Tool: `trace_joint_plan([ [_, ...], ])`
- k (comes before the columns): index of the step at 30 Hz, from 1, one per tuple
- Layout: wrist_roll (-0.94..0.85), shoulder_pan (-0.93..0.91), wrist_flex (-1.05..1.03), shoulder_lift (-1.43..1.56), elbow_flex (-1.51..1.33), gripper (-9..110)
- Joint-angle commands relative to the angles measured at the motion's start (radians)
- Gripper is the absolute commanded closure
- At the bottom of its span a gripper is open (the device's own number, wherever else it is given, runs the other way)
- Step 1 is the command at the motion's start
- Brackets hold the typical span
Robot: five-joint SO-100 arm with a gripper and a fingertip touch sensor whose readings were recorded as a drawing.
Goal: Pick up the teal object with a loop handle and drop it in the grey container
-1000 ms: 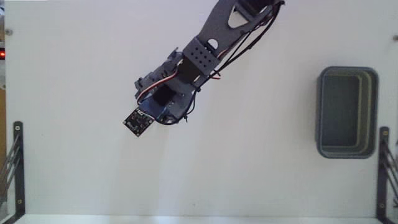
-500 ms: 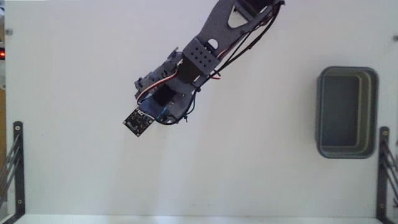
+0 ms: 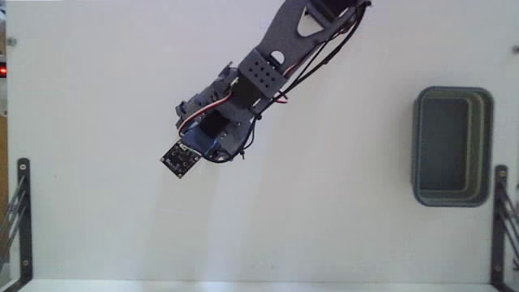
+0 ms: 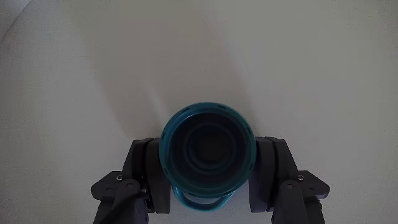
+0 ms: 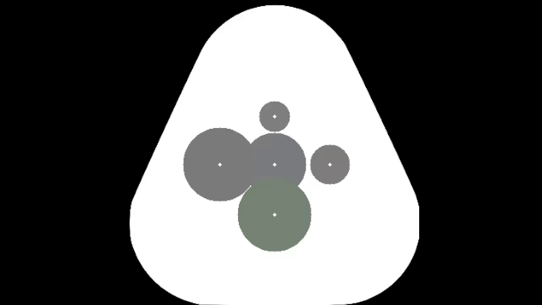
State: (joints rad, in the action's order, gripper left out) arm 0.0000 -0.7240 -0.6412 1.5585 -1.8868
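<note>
Two views to go on here. Fixed view first, looking straight down on a plain white bench (image 3: 97,235). Dark arm (image 3: 280,49) coming in from the top edge, angling down and to the left, cables trailing along it. Gripper (image 3: 212,146) sitting left of centre, with a small black board (image 3: 180,159) hanging off its lower-left end. Just a sliver of teal showing under the wrist hardware, nothing clearer than that. Can't make out from up here whether the fingers are spread or not. Grey container (image 3: 452,146) way over near the right edge, long side running up and down the picture, lighter rim all round, well apart from the gripper. Black metal brackets (image 3: 23,212) at the lower left and lower right edges.

Wrist view next, and much clearer. Teal object with a loop handle (image 4: 208,149) dead centre in the lower half, dark hollow facing the camera, thin loop sticking out at the bottom of the picture. One of the fingers (image 4: 148,180) pressed to its left side, the other to its right, so pinching the cup between them. Nothing but pale bench behind it, with a soft shadow spreading above and to the left.
</note>
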Motion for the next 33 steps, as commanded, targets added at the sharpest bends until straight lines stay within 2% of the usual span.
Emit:
trace_joint_plan([
  [1,0.0,-0.024,0.005,0.029,-0.014,38],
  [33,0.0,-0.024,-0.18,0.069,0.131,38],
])
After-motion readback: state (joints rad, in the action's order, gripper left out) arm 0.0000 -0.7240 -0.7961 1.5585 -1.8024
